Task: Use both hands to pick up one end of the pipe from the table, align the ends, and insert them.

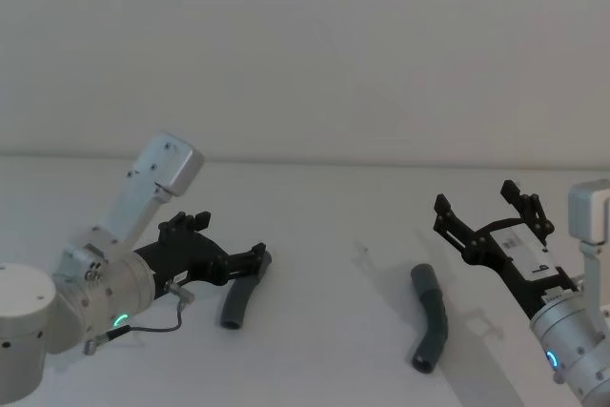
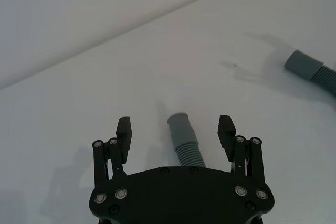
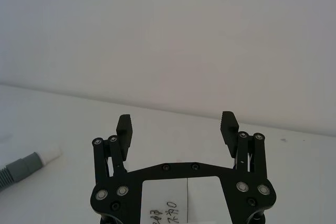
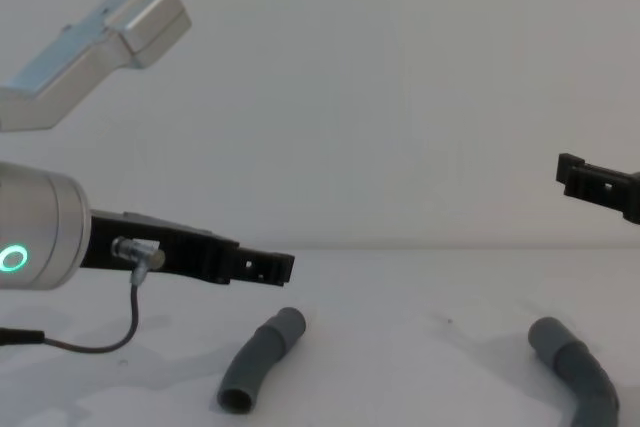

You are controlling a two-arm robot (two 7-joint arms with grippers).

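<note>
Two dark-grey ribbed pipe pieces lie apart on the white table (image 1: 324, 226). The left piece (image 1: 235, 302) (image 4: 258, 359) has its far cuff (image 2: 181, 125) between the fingers of my left gripper (image 1: 250, 256) (image 2: 176, 128), which is open and hovers just above it (image 4: 270, 265). The right piece (image 1: 431, 316) (image 4: 575, 362) lies bent, and its cuff with a whitish tip (image 3: 48, 155) faces away from me. To the right of that piece my right gripper (image 1: 477, 199) (image 3: 177, 123) is raised above the table, open and holding nothing.
The table runs back to a plain white wall (image 1: 305, 54). A thin cable (image 1: 157, 326) loops from the left wrist just over the table. Bare table lies between the two pieces.
</note>
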